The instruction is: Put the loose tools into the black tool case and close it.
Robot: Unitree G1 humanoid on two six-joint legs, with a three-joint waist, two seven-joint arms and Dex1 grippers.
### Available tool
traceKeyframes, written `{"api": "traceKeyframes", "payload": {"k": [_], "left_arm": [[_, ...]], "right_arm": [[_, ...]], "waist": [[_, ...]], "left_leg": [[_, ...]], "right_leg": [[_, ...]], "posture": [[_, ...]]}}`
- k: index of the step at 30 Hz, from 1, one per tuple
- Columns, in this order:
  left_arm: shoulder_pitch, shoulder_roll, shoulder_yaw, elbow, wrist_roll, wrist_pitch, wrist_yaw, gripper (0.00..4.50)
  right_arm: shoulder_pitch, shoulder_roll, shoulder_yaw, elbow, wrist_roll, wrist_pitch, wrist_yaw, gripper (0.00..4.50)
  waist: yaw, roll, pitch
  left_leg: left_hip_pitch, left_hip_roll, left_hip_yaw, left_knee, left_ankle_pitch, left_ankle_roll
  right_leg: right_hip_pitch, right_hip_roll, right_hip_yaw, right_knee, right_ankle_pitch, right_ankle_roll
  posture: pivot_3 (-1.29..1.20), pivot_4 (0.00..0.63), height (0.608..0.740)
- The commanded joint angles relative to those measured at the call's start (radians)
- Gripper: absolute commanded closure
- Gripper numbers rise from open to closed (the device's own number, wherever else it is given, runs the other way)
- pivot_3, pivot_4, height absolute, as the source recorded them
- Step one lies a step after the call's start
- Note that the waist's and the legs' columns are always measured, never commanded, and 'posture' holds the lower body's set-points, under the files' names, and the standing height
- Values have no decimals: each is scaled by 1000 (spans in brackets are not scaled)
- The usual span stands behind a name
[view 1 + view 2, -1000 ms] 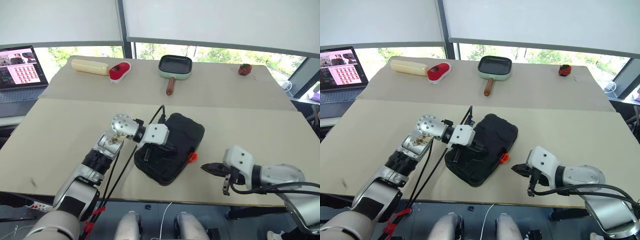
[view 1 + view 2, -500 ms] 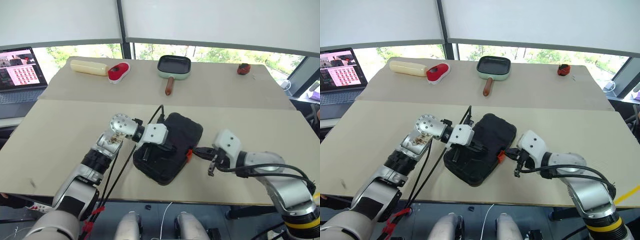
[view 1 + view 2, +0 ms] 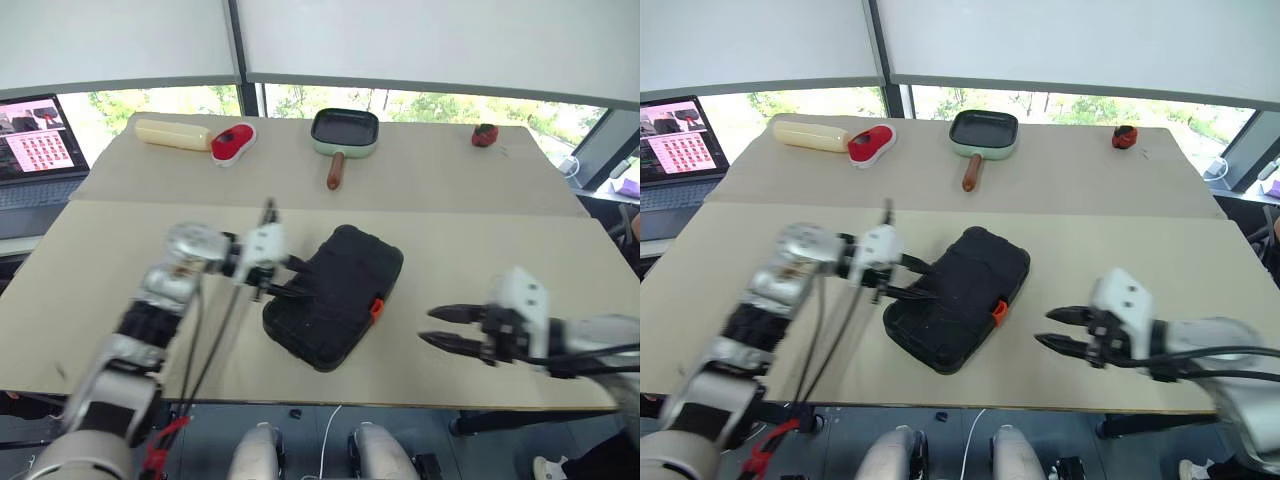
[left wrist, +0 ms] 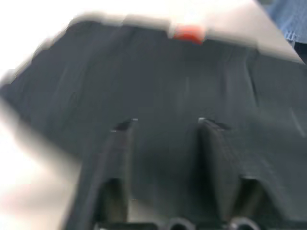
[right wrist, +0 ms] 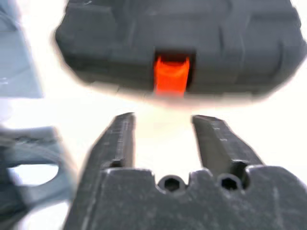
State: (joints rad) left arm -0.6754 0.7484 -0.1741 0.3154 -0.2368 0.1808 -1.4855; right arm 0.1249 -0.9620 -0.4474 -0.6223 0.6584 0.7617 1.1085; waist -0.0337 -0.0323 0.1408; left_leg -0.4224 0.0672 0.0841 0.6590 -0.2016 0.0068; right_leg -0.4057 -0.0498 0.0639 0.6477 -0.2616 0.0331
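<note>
Green pan [image 3: 345, 130] with wooden handle, cream cylinder [image 3: 173, 134], red-and-white object [image 3: 233, 143] (touching it), laptop [image 3: 38, 150]

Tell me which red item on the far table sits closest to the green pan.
The red-and-white oval object, beside the cream cylinder left of the green square pan. The small red object sits farther off, to the pan's right.

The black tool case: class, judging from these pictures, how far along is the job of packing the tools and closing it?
Done: the black tool case lies shut on the table, its orange latch at the front edge, and no loose tools lie around it. In hand: nothing; the left claw is open over the lid, and the right claw is open beside the latch. Left: seemingly nothing, though whether the latch is snapped fast cannot be told.
</note>
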Motion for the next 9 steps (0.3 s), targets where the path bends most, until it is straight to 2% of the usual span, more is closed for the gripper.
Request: {"api": "traceKeyframes", "payload": {"k": [1,2,3,6,9], "left_arm": [[40,151,124,-59,-110,164,-84,554],[57,188,151,-65,-124,195,-84,123],[73,218,173,-72,-136,218,-83,20],[124,262,233,-91,-156,239,-59,20],[175,266,272,-122,-170,236,-39,20]], "right_arm": [[50,-53,-202,53,112,37,131,645],[66,-63,-233,77,116,35,155,291],[78,-71,-256,100,118,32,169,69],[88,-78,-280,170,118,25,179,69],[95,-75,-262,206,95,-9,183,69]], "waist": [[1,-2,1],[4,-4,3],[7,-5,3],[24,-6,4],[31,-6,4]], "left_leg": [[0,0,0,0,0,0],[0,0,0,0,0,0],[0,0,0,0,0,0],[0,-1,1,1,0,0],[0,-3,2,1,0,0]], "right_leg": [[0,0,0,0,0,0],[0,0,-1,0,0,0],[0,-1,-1,0,0,0],[1,-5,-2,-1,-1,2],[1,-9,-3,-2,-2,0]], "posture": [[0,150,740],[0,150,740],[0,150,740],[0,150,740],[0,150,740]]}}
